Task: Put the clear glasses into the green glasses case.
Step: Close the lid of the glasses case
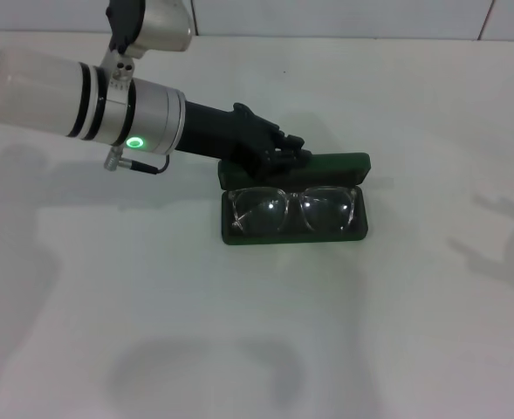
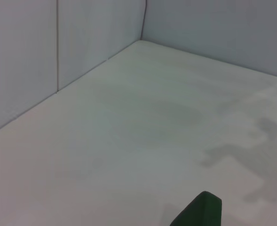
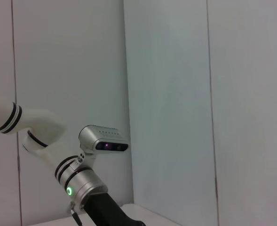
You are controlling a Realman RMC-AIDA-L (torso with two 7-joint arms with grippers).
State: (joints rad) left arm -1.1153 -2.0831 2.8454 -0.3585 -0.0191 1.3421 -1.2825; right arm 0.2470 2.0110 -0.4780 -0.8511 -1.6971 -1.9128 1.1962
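Left claw (image 1: pixel 284 150) rests at the raised lid of the green glasses case (image 1: pixel 293 229) — grip state unclear — with the clear glasses (image 1: pixel 291 209) lying inside on the counter (image 1: pixel 239 332).

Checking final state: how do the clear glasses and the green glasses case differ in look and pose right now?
Look: the clear glasses are see-through and nearly colourless; the green glasses case is dark green and opaque.
Pose: the glasses lie lenses-up inside the case's tray; the case sits open on the table, lid raised behind.
Contact: the left gripper is at the case's lid, not at the glasses.
Shared: similar width, lying along the same line.
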